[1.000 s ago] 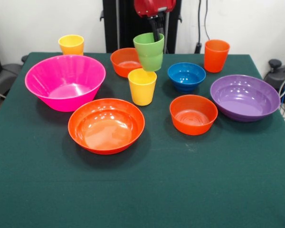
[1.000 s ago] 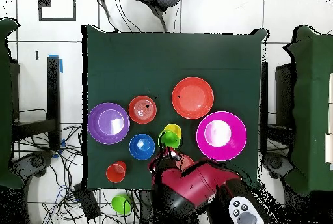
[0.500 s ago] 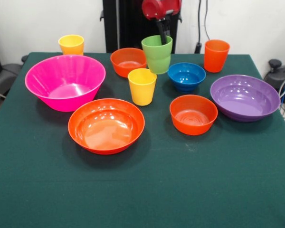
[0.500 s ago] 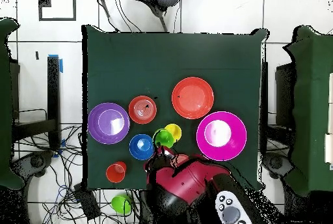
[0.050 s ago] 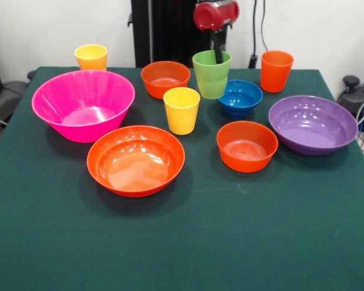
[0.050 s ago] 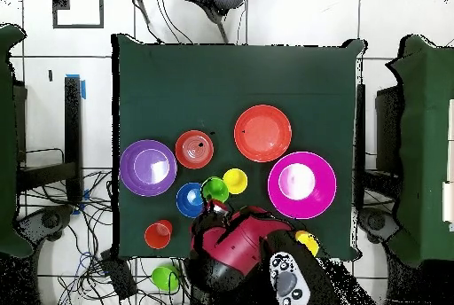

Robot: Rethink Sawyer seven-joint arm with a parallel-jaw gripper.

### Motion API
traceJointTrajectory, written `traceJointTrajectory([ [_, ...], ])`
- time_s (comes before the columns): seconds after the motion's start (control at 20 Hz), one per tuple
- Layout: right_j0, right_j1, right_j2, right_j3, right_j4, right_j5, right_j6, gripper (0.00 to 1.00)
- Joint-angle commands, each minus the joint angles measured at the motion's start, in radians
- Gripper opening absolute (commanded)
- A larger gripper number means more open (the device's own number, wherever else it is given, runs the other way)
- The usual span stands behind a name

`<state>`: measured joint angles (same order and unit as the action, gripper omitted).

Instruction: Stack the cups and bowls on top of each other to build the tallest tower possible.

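Green-clothed tabletop strewn with unstacked bowls. Claw clamped on rim of light green cup, held aloft between yellow cup and small blue bowl.

A: Where's the green cup?
B: Upright, off the cloth, overlapping the blue bowl's rim, gripper finger inside it.
A: The rest?
B: Pink bowl at left, wide orange bowl in front, purple bowl right. Two small orange bowls, two yellow cups, orange cup. All separate, upright.
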<state>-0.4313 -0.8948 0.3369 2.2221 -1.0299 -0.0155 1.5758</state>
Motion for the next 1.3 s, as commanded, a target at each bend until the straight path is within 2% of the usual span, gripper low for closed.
traceJointTrajectory([
  [0.05, 0.033, 0.05, -0.061, -0.079, -0.098, 0.085, 0.031, 0.0],
  [0.15, 0.076, 0.047, -0.111, -0.096, -0.115, 0.063, 0.045, 0.0],
  [0.35, 0.106, 0.041, -0.153, -0.103, -0.123, 0.036, 0.056, 0.0],
  [0.7, 0.071, -0.01, -0.122, -0.059, -0.105, 0.04, 0.038, 0.0],
  [1.0, 0.093, 0.029, -0.152, -0.074, -0.108, 0.023, 0.053, 0.0],
  [1.3, 0.14, 0.067, -0.222, -0.107, -0.124, -0.028, 0.065, 0.0],
])
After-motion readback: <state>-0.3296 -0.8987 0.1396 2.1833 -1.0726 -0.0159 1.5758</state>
